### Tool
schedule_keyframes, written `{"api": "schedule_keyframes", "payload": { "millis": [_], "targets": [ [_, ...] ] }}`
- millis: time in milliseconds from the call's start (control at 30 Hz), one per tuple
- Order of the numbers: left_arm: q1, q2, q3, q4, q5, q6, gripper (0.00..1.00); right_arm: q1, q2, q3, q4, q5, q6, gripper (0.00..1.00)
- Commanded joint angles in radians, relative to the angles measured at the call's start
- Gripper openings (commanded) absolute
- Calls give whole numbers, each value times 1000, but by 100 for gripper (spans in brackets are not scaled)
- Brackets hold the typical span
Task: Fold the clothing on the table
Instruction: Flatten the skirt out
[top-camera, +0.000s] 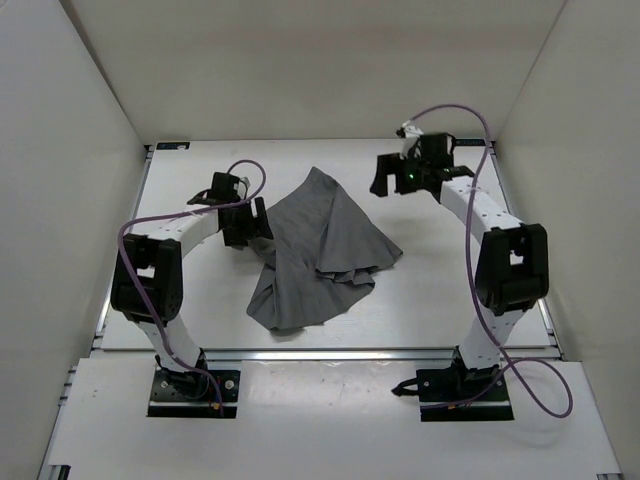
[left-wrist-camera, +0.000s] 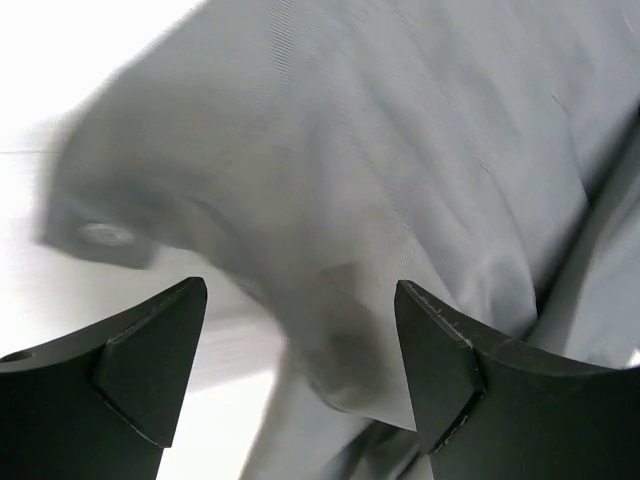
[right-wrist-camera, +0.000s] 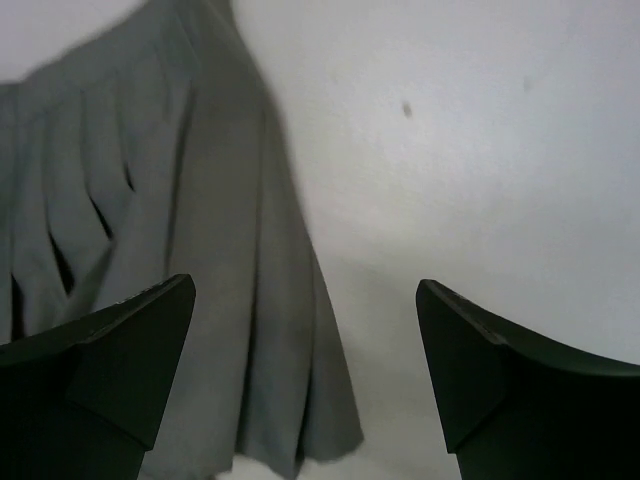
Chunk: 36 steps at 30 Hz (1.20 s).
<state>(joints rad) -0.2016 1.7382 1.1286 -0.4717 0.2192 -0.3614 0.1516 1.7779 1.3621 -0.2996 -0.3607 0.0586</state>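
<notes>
The clothing (top-camera: 315, 255) lies rumpled at the middle of the table (top-camera: 200, 310). Both grippers gape empty: the left gripper (top-camera: 247, 222) at the cloth's left edge, the right gripper (top-camera: 392, 178) apart at upper right. Folding well likely means spreading it flat first, pinching outer edges. The wrist views show the jaw gaps; only the top view shows the whole outline.

Top external: high, behind arm bases, looking down on the whole counter (top-camera: 430, 300). Left wrist: very near the clothing (left-wrist-camera: 400, 150), fabric fills most of the frame. Right wrist: near, clothing frame left, counter right. All three views share the clothing.
</notes>
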Motion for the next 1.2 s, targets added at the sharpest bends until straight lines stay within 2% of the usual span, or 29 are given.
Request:
{"api": "schedule_keyframes", "payload": {
  "millis": [0,133,300,633,1033,1133,1167],
  "targets": [
    [31,-66,30,13,-83,-46,87,66,92,210,80,0,-109,90],
    [47,-49,23,39,-115,-80,87,129,314,509,-13,0,-167,90],
    [70,-3,-46,162,-51,-143,85,166,518,699,-42,-60,-151,90],
    [71,93,-49,212,-26,-180,83,210,658,755,-6,-93,-129,89],
    [79,101,-56,245,-64,-191,82,207,772,871,77,-107,-17,88],
    [65,115,-46,257,-76,-209,80,190,784,876,82,-104,18,87],
    [62,122,-36,263,-73,-217,80,187,784,884,76,-107,23,81]
  ]
}}
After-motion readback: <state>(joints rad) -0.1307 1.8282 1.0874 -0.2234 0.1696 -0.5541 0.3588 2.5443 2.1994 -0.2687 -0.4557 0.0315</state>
